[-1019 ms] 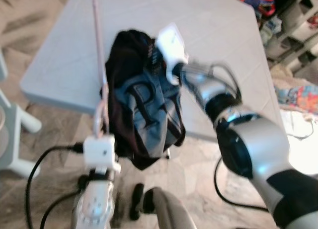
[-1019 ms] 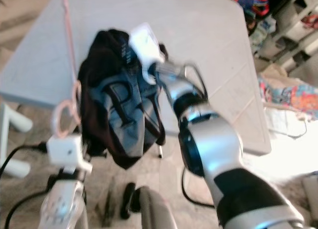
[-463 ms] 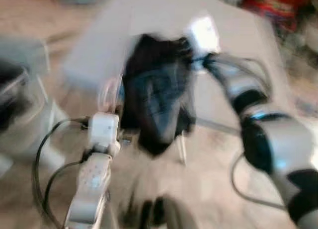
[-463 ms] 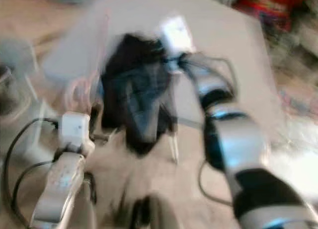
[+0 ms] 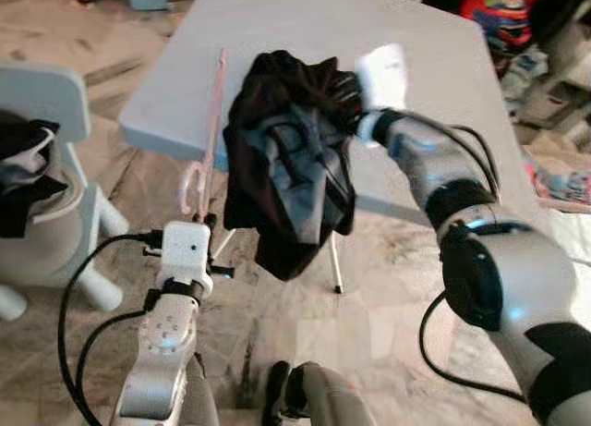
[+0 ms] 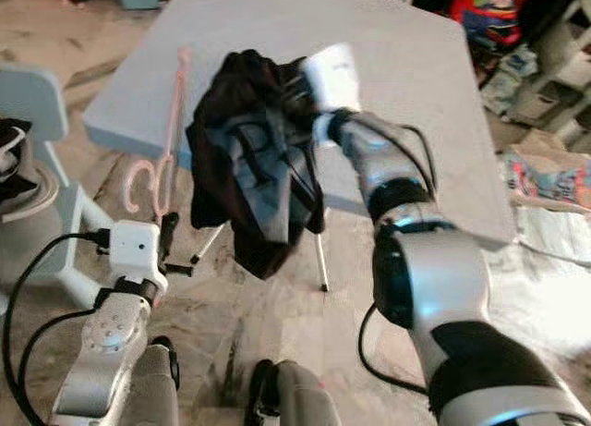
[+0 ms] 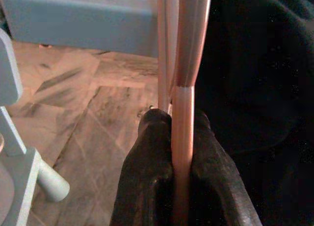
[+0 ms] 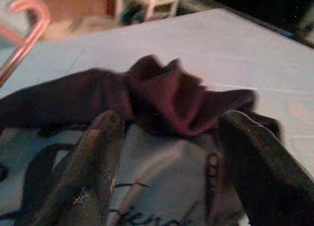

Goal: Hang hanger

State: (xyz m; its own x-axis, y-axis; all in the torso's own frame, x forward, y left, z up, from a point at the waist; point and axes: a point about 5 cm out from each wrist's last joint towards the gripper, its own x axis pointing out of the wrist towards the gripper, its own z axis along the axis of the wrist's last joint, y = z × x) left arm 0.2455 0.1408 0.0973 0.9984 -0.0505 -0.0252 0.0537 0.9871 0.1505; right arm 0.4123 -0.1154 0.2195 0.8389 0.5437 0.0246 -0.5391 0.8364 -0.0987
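Currently left tool (image 7: 182, 187) clamps the pink hanger (image 5: 211, 139) upright, just off the surface (image 5: 305, 29) edge. Right tool (image 8: 167, 162) straddles the black garment (image 5: 291, 181), fingers spread, probably bunching it. Open floor (image 5: 369, 306) below.

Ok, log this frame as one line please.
stage: garment off hanger, not hung | left gripper: shut on pink hanger | right gripper: open at black garment | backdrop: grey table

A thin pink plastic hanger (image 5: 208, 144) stands nearly upright, its hook at its lower end, with a bunched black garment with a grey print (image 5: 291, 163) hanging at its 3 o'clock side.
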